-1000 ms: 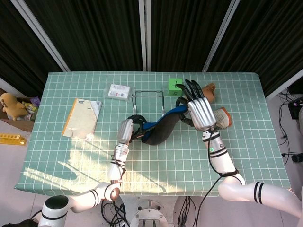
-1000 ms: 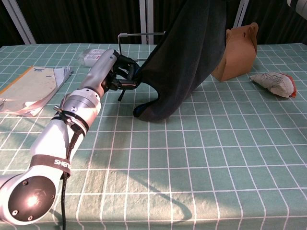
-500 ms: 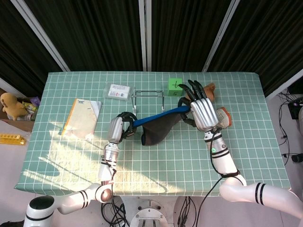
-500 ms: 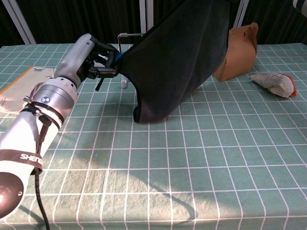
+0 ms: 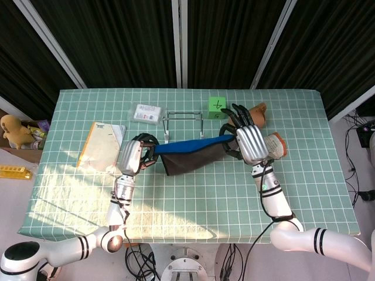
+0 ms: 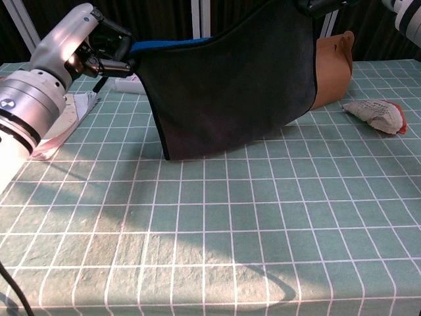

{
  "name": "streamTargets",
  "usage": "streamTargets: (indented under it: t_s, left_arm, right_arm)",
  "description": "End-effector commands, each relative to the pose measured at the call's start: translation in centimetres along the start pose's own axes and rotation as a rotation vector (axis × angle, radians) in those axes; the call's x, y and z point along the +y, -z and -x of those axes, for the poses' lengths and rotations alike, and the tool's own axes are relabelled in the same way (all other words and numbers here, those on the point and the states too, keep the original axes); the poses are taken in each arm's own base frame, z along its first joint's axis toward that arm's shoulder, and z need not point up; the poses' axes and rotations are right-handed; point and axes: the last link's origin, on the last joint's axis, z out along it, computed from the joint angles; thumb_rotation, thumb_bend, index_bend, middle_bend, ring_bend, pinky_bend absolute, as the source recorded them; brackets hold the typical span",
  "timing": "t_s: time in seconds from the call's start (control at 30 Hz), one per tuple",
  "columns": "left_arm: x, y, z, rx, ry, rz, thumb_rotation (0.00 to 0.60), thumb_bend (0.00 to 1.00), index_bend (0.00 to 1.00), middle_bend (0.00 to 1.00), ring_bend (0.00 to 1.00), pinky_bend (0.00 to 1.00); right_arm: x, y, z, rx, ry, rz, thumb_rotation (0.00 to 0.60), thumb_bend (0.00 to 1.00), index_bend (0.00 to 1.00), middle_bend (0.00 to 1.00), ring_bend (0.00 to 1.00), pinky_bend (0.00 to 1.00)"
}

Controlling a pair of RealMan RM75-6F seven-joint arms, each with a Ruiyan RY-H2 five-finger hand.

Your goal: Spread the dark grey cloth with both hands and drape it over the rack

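Note:
The dark grey cloth (image 5: pixel 190 157) (image 6: pixel 227 92) with a blue upper edge hangs stretched between both hands above the table. My left hand (image 5: pixel 134 156) (image 6: pixel 79 46) grips its left corner. My right hand (image 5: pixel 249 140) holds its right corner; in the chest view only the fingertips (image 6: pixel 316 6) show at the top edge. The wire rack (image 5: pixel 183 122) stands behind the cloth near the table's far side and is hidden by the cloth in the chest view.
A green cube (image 5: pixel 217 105) and a brown paper box (image 5: pixel 259 113) (image 6: pixel 332 69) sit behind my right hand. A crumpled wrapper (image 5: pixel 276 144) (image 6: pixel 376 113) lies at right. A packet (image 5: pixel 146 114) and a booklet (image 5: pixel 102 146) lie at left.
My left hand has moved left and upward with its corner, pulling the cloth from a bunched hang into a wide, flat sheet. The right hand stayed almost still.

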Motion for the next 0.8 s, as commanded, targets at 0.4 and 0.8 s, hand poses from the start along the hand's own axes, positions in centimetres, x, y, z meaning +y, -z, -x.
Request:
streamTargets:
  t_s: [0.4, 0.8]
  left_arm:
    - [1.1, -1.0, -6.8, -0.04, -0.125, -0.001, 0.6, 0.54, 0.9, 0.58, 0.44, 0.52]
    - [2.8, -5.4, -9.7, -0.201, -0.218, -0.111, 0.6, 0.54, 0.9, 0.58, 0.45, 0.53]
  right_arm:
    - [-1.4, -0.5, 1.0, -0.008, -0.257, 0.046, 0.6, 0.53, 1.0, 0.16, 0.0, 0.0]
    - [-0.2, -3.0, 1.1, 0.021, -0.365, 0.176, 0.6, 0.53, 1.0, 0.17, 0.0, 0.0]
